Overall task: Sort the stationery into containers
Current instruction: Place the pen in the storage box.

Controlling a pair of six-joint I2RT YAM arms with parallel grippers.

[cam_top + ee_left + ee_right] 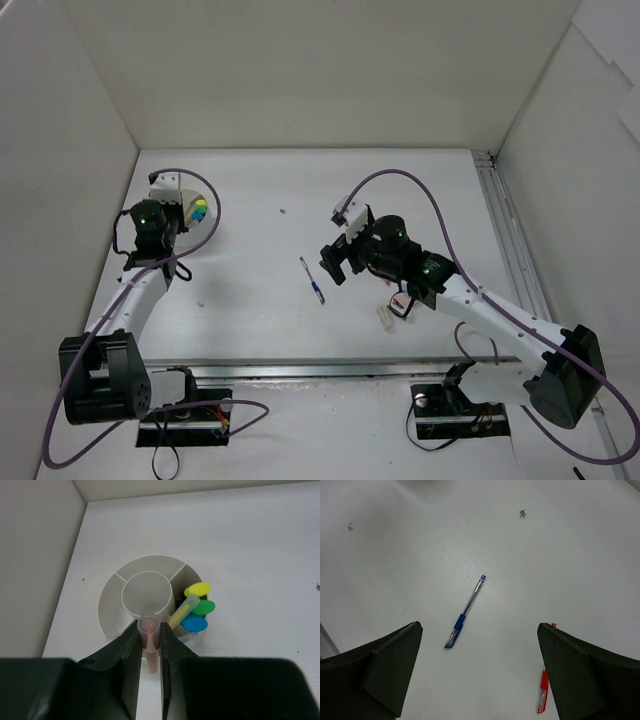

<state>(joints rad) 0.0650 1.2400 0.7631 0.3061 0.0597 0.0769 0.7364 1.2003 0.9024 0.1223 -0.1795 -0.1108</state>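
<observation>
The round white tub (111, 592) with inner dividers stands at the table's far left (184, 198). One outer compartment holds three highlighters with yellow (198, 589), green (204, 607) and blue (194, 624) ends, plus a pale yellow stick (183, 610). My left gripper (149, 628) is shut on a beige stick (150, 652) with a reddish core, held at the tub's near rim. A blue pen (465, 614) lies on the table (312, 280) in front of my open right gripper (480, 626), and a red pen (543, 692) lies by its right finger.
A small white eraser block (384, 318) lies under the right arm's forearm. Tiny specks (522, 513) dot the table. White walls close in the left, back and right sides, and the tub sits close to the left wall (35, 555).
</observation>
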